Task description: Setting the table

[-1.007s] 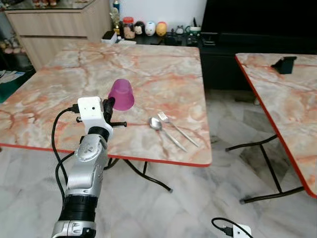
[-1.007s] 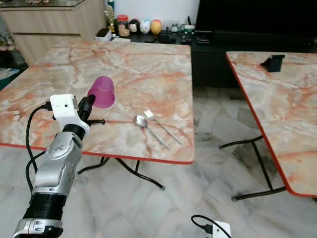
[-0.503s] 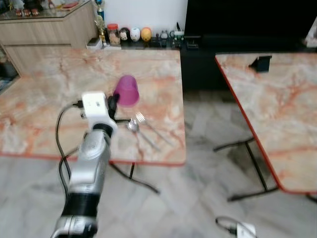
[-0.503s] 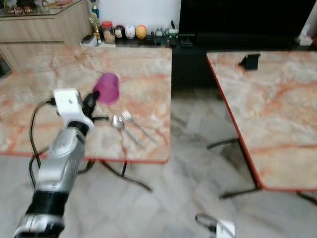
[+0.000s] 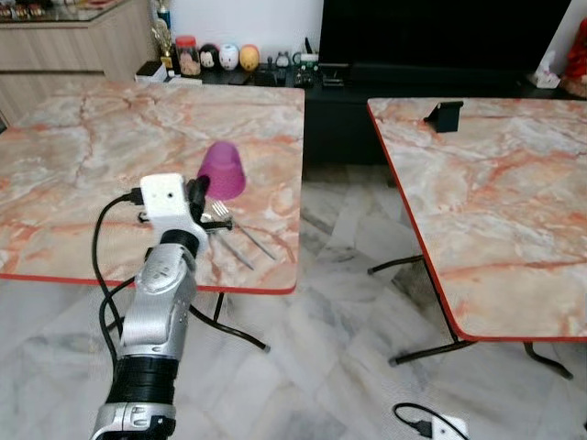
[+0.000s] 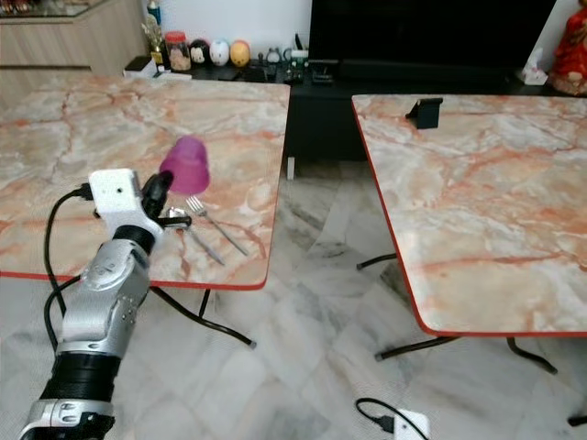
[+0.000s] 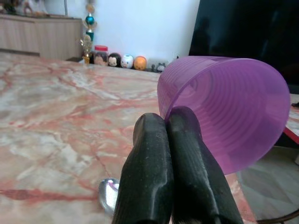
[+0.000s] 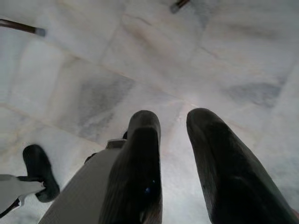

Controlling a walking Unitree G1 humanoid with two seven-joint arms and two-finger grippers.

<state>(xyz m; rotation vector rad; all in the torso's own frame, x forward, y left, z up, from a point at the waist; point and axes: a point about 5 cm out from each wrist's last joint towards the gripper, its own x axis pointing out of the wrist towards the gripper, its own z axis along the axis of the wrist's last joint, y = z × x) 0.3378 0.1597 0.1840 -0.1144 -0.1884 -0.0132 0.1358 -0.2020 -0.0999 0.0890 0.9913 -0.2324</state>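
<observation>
Nearest to me, the right gripper [image 8: 175,126] hung idle over the pale marble floor [image 8: 140,60], its two black fingers [image 8: 140,140] parted with a clear gap between them. The silver left arm [image 5: 160,302] reached forward and up over the near edge of the left-hand marble table [image 5: 83,174], and the left gripper [image 7: 168,123] had its fingers pinched tight together on the rim of a purple cup [image 5: 223,170], which it held lifted and tilted above the tabletop. Just beneath and beside the cup a spoon [image 6: 194,235] and a fork [image 6: 213,223] lay side by side on the table near its right edge. Across a strip of floor stood a second marble table [image 5: 495,192], with a small black stand [image 5: 444,115] near its far edge. Farther back, a row of small figurines [image 5: 220,58] sat on a low dark cabinet [image 5: 413,78].
</observation>
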